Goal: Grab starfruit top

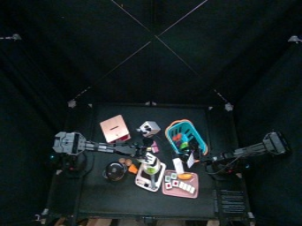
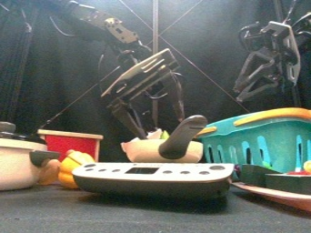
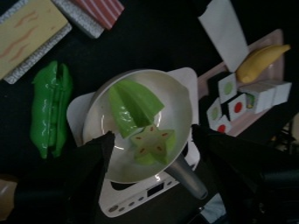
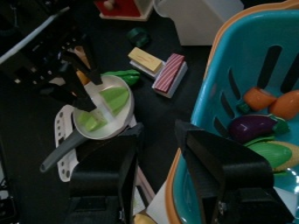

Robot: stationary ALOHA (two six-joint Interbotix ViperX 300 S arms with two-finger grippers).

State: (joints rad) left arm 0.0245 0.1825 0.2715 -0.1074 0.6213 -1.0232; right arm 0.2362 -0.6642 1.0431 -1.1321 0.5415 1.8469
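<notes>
The starfruit lies in two yellow-green pieces in a white pan (image 3: 176,87) on a toy stove: a star-shaped slice (image 3: 152,142) and a larger body piece (image 3: 131,103). My left gripper (image 3: 160,162) is open and hovers right over the slice, one jaw on each side of it, not touching. In the front view the left gripper (image 2: 136,96) hangs above the pan. My right gripper (image 4: 158,162) is open and empty, beside the teal basket (image 4: 251,61). The pan with the starfruit (image 4: 103,112) also shows in the right wrist view.
A green pea pod (image 3: 49,109) lies beside the pan. A banana (image 3: 260,61) and dice-like cubes (image 3: 239,103) lie on a pink tray. The basket holds an eggplant (image 4: 254,128) and an orange item (image 4: 286,103). A pink box (image 1: 116,128) stands at the back left.
</notes>
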